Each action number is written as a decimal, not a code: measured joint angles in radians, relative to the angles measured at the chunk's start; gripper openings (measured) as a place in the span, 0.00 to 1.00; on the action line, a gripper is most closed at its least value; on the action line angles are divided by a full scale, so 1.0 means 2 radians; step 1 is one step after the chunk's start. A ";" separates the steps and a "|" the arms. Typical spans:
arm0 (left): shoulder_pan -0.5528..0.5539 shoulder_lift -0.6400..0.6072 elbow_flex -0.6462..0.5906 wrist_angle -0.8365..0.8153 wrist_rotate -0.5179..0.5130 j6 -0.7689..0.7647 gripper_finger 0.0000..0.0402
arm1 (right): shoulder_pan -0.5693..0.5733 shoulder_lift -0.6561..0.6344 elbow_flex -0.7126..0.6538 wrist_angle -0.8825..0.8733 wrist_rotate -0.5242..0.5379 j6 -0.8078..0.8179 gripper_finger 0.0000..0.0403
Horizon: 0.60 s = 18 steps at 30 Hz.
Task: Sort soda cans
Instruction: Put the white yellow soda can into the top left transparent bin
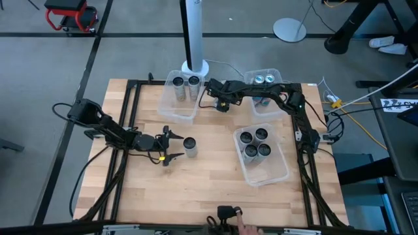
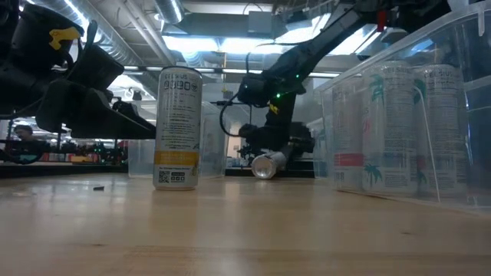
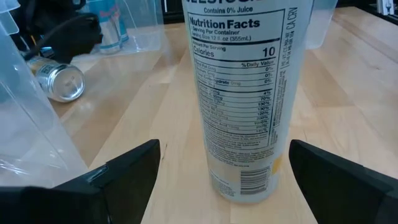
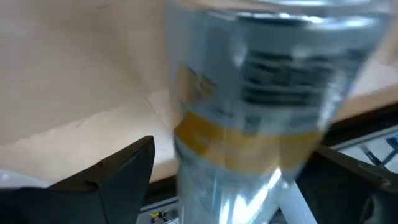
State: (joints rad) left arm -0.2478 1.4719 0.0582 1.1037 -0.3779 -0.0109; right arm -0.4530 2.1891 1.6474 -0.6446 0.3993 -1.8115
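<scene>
A white-and-yellow soda can (image 3: 242, 106) stands upright on the wooden table (image 1: 209, 189) at mid-left. My left gripper (image 3: 224, 149) is open just left of it (image 1: 171, 147), one finger on either side, both apart from the can. At the far middle, between the two far bins, a second soda can (image 2: 265, 165) lies on its side. My right gripper (image 1: 219, 104) hangs low over it, open, slanting down. In the right wrist view this can (image 4: 249, 112) fills the gap between the two fingers. My right gripper straddles the lying can's silver-and-yellow side (image 4: 205, 143) from above, slanting down, jaws open. The view is blurred, and I cannot tell whether either finger (image 4: 124, 168) touches the can. The can rests on the table.
Three clear bins stand on the table: far left (image 1: 179, 108) with two cans, far right (image 1: 274, 108) with cans, near right (image 1: 268, 171) with several dark-topped cans. A white pole base (image 1: 194, 66) stands at the far edge. A person's hand (image 1: 245, 228) shows at the near edge.
</scene>
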 joint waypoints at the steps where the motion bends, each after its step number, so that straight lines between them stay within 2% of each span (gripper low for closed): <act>1: 0.000 0.000 0.000 0.000 0.000 0.000 0.86 | 0.000 0.003 0.000 -0.001 0.000 0.000 0.87; 4: 0.000 0.000 0.000 0.000 0.000 0.000 0.86 | 0.000 0.009 0.000 -0.011 0.001 0.000 0.81; 9: 0.000 0.000 0.000 0.000 0.000 0.000 0.86 | 0.001 0.009 0.000 -0.004 0.015 0.003 0.60; 18: 0.000 0.000 0.000 0.000 0.000 0.000 0.86 | 0.023 0.002 0.000 -0.013 0.068 -0.001 0.59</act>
State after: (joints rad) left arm -0.2478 1.4719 0.0582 1.1034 -0.3782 -0.0109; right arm -0.4073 2.1933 1.6470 -0.6700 0.5347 -1.8142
